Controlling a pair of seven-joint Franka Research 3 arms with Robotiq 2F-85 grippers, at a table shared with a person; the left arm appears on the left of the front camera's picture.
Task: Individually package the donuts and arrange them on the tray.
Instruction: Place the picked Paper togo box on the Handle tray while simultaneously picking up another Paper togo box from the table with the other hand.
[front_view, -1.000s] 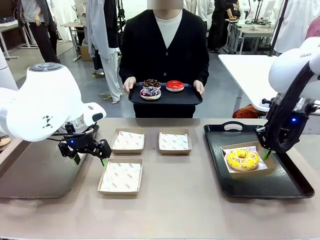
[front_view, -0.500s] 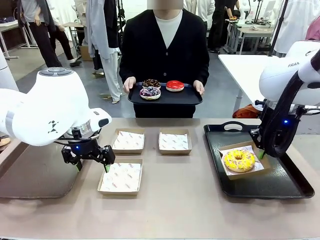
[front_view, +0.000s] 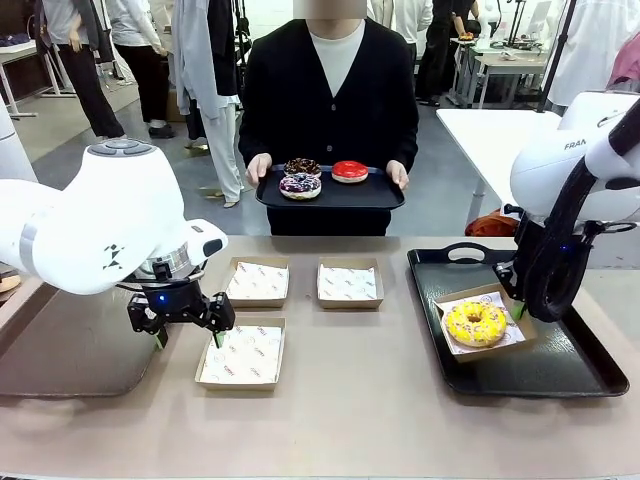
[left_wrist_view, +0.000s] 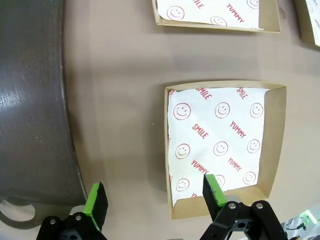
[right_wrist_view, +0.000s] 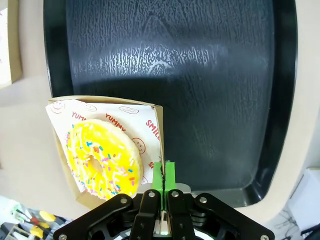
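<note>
- Leftward has gone the right gripper (right_wrist_view: 163, 172), sliding the brown cardboard box (right_wrist_view: 158, 112) pinched by its wall; the left gripper (left_wrist_view: 155, 192), spread, has neared an empty paper-lined box (left_wrist_view: 220, 145).
- Beside the right gripper, a yellow sprinkled ring donut (front_view: 474, 322) sits boxed; three other donuts (front_view: 301, 186) remain unpacked.
- Ahead of it, the black plastic tray (right_wrist_view: 200, 75) lies bare.

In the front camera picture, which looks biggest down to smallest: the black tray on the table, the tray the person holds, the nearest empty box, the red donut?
1. black tray on the table
2. held tray, farther off, so the two may truly match
3. nearest empty box
4. red donut
</note>
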